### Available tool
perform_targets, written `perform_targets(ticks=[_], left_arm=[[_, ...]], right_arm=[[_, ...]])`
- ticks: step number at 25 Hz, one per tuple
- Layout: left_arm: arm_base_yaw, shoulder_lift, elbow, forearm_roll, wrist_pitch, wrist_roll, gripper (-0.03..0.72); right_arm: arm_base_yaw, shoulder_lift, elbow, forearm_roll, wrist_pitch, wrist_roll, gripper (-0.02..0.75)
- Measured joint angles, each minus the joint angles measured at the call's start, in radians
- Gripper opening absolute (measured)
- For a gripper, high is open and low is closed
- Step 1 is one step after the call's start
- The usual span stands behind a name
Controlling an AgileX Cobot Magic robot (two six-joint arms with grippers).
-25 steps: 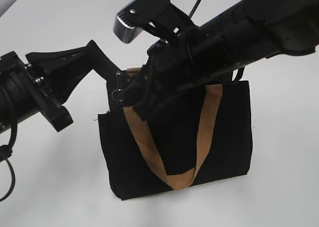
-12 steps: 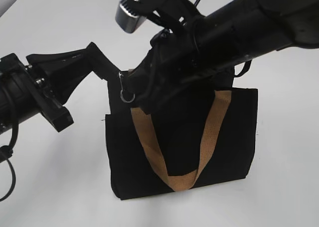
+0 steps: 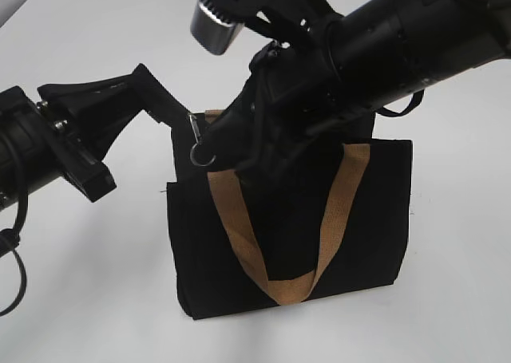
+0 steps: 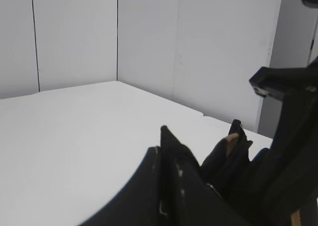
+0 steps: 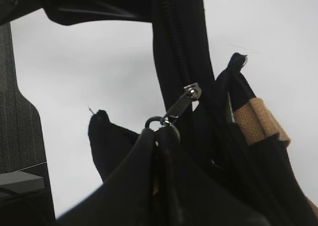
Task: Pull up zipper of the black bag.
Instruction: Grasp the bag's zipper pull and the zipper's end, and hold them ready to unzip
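Note:
The black bag (image 3: 359, 227) stands on the white table with its tan handle (image 3: 239, 235) hanging down its front. My right gripper (image 3: 219, 144) reaches in from the upper right to the bag's top left end and is shut on the zipper (image 3: 200, 151), a silver tab with a ring. In the right wrist view the zipper (image 5: 179, 107) hangs from the black track and its ring sits in my shut right gripper (image 5: 160, 136). My left gripper (image 3: 164, 108) meets the bag's top left corner. In the left wrist view the left gripper (image 4: 163, 146) is shut on black fabric of the bag (image 4: 223, 156).
The white table (image 3: 96, 283) surrounds the bag. The right arm's bulky body (image 3: 399, 44) covers the bag's top edge. A white wall (image 4: 149, 37) stands behind the table in the left wrist view.
The right gripper has risen a little with the zipper tab in it. The bag stands much as before and its top edge has shifted only slightly right. The left gripper has barely moved.

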Motion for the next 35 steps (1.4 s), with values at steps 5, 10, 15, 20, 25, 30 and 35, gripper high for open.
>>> perform_targets(ticks=[5,10,15,20,25,30,35], left_arm=[[0.0,0.0,0.0,0.009,-0.031,-0.017,0.005],[0.0,0.0,0.0,0.015,-0.031,-0.019,0.004],[0.0,0.0,0.0,0.019,-0.031,-0.02,0.004],[0.0,0.0,0.0,0.023,-0.03,-0.02,0.004],[0.0,0.0,0.0,0.022,-0.026,-0.02,0.004],[0.0,0.0,0.0,-0.017,0.008,-0.02,0.004],[0.0,0.0,0.0,-0.058,0.109,-0.021,0.004]], right_arm=[[0.0,0.016,0.0,-0.001,-0.01,0.0,0.249],[0.003,0.05,0.0,-0.001,-0.05,0.0,0.296],[0.006,0.071,0.0,0.0,-0.066,0.0,0.268],[0.006,0.084,-0.001,0.009,-0.083,-0.002,0.21],[0.006,0.084,-0.001,0.011,-0.083,-0.011,0.036],[0.006,0.07,-0.001,0.006,-0.077,-0.011,0.036],[0.006,0.023,0.0,-0.025,-0.028,-0.011,0.035]])
